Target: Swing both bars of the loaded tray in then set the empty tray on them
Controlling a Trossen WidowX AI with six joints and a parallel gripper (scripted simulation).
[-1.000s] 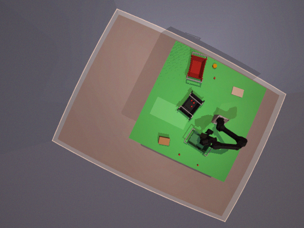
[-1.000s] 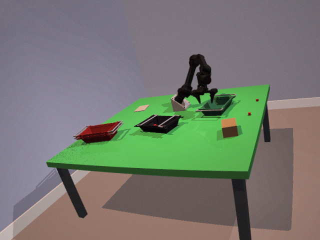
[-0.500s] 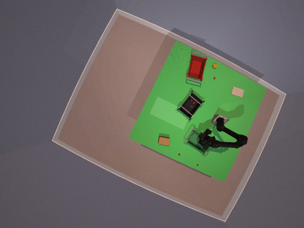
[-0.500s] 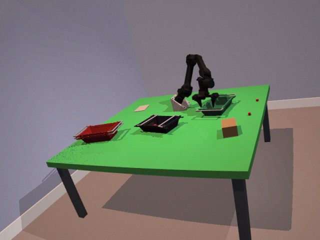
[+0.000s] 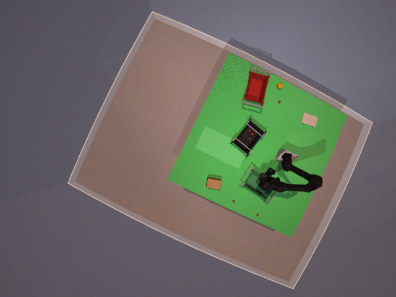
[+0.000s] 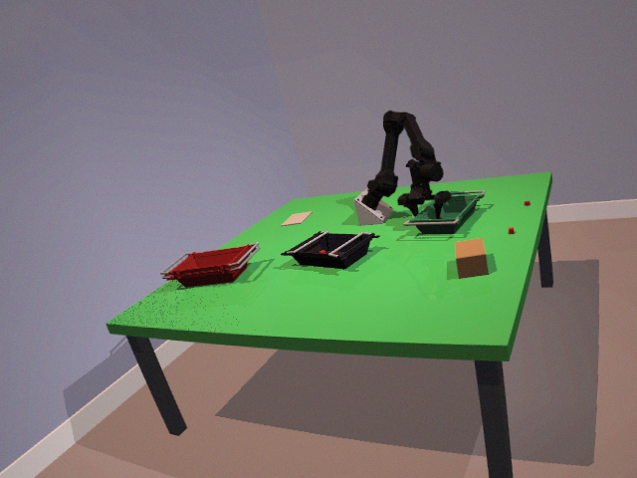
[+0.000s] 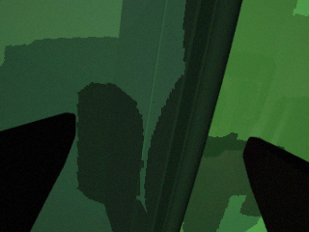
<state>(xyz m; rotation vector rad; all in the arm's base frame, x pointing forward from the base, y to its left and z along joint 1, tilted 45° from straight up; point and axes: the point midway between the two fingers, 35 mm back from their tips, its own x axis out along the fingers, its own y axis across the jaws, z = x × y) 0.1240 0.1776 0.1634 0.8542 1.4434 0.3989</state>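
Note:
The black tray (image 5: 244,138) (image 6: 328,261) stands at mid-table with several small red blocks inside. Both its wire bars, one (image 5: 242,146) nearer the green tray and one (image 5: 255,129) farther off, lie in across its top. The green see-through tray (image 5: 250,179) (image 6: 436,225) is empty and stands level beside the arm, its bars out over its ends. My gripper (image 6: 427,214) (image 7: 162,135) is open and points down at the green tray's long side near the arm base. In the wrist view that side's rim (image 7: 210,97) runs between the parted fingers, touching neither.
An empty red tray (image 5: 255,88) (image 6: 208,278) stands beyond the black one, bars out. An orange block (image 5: 213,183) (image 6: 471,259), an orange cylinder (image 5: 279,85), a pale plate (image 5: 309,119) (image 6: 297,218) and loose red cubes lie about. The arm base (image 6: 370,213) is near the green tray.

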